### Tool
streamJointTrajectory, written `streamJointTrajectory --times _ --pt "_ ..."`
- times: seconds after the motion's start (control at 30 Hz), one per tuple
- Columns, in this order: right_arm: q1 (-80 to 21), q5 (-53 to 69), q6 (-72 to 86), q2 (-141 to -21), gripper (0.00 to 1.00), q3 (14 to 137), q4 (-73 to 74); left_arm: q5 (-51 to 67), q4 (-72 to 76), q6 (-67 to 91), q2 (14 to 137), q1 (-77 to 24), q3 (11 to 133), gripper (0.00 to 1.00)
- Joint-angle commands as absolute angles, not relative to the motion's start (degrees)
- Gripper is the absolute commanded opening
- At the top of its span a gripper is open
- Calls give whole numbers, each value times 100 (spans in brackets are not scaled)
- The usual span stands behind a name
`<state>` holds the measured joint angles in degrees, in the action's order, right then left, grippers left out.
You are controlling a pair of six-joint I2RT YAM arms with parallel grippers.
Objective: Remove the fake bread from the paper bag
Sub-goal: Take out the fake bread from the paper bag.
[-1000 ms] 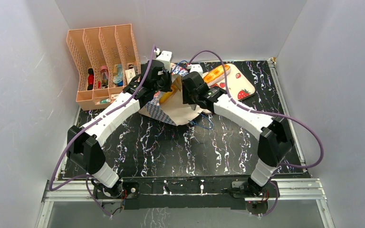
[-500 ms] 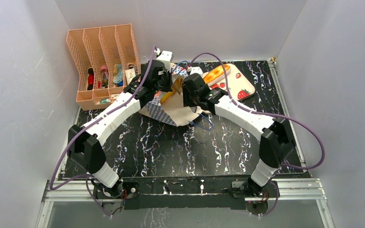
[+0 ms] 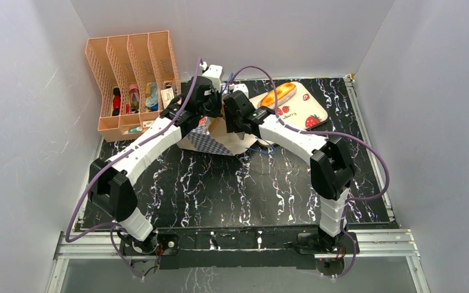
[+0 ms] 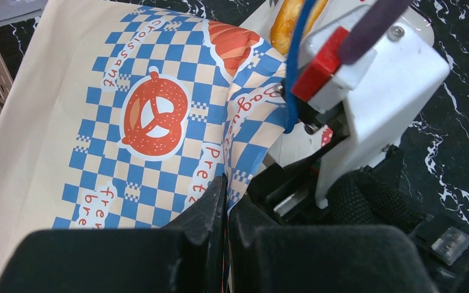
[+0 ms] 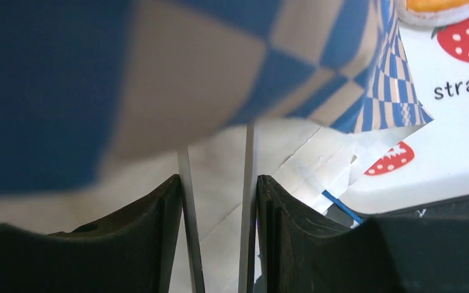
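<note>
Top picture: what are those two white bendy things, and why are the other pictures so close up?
They are two robot arms, each ending in a two-finger gripper. The top picture comes from a camera above them. The other two come from little cameras on their wrists. On the black table are a checkered paper bag, a strawberry-print board with a toy orange-glazed loaf on it, and a peach file rack. The left gripper is shut, pinching the bag's edge. The right gripper is at the bag's white inside, fingers slightly apart, holding nothing.
</note>
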<state>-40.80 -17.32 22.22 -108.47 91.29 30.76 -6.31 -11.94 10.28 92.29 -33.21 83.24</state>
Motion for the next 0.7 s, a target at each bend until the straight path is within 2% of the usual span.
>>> streamJointTrajectory --times 0.0,0.27,0.33,0.4,0.47,0.67 --pt "-4019 -1859 2055 -11083 41 9688 2812 -440 -1149 977 9171 -3361 8531 0" --pt "-3930 -1595 2067 -11401 38 9938 2777 -437 -1135 968 9101 -3360 8408 0" --pt "-3928 -1480 2074 -11381 29 9905 2676 -446 -1127 973 9089 -3362 8387 0" --pt "-3912 -1409 2119 -11321 11 9846 2597 -469 -1134 989 9084 -3359 8380 0" --pt "-3912 -1400 2152 -11248 0 9808 2583 -495 -1142 1022 9071 -3362 8357 0" --pt "-3914 -1440 2294 -10684 0 9243 2371 -609 -1182 1056 8923 -3362 8261 0"
